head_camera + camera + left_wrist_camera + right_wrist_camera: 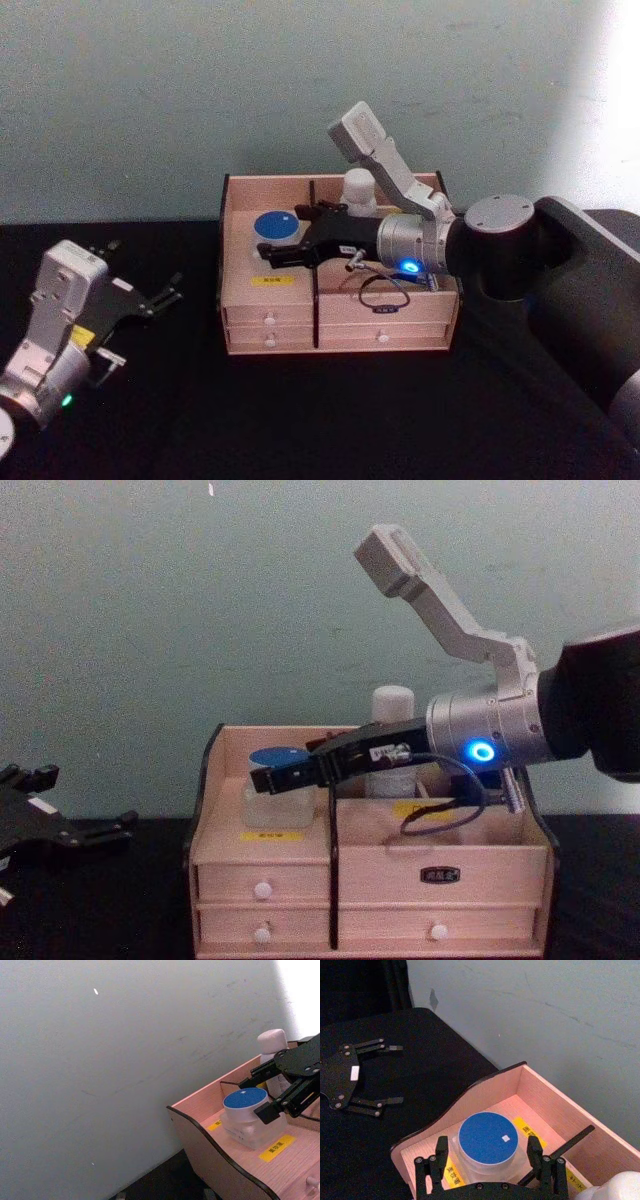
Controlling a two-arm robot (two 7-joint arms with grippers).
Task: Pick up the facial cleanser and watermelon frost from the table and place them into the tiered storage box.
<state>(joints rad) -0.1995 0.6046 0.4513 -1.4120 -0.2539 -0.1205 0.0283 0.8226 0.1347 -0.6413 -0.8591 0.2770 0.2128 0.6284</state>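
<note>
Blue-lidded jar [277, 226], head view: sits in the tiered storage box [338, 335] left compartment, beside the white bottle [358, 190].
Right wrist view: right gripper [488, 1152] fingers apart, straddling it.
Left gripper [60, 830], chest view: spread, idle over the table.
Likely light, rigid, slick; grip its sides.

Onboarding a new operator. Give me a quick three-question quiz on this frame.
1. True or false: the blue-lidded jar sits in the tiered storage box.
2. Which gripper is over the box? A) left B) right
3. Fill in: the left gripper hangs open over the black ____.

Key:
1. True; it sits in the left compartment, with the right gripper open around it.
2. B
3. table
</note>
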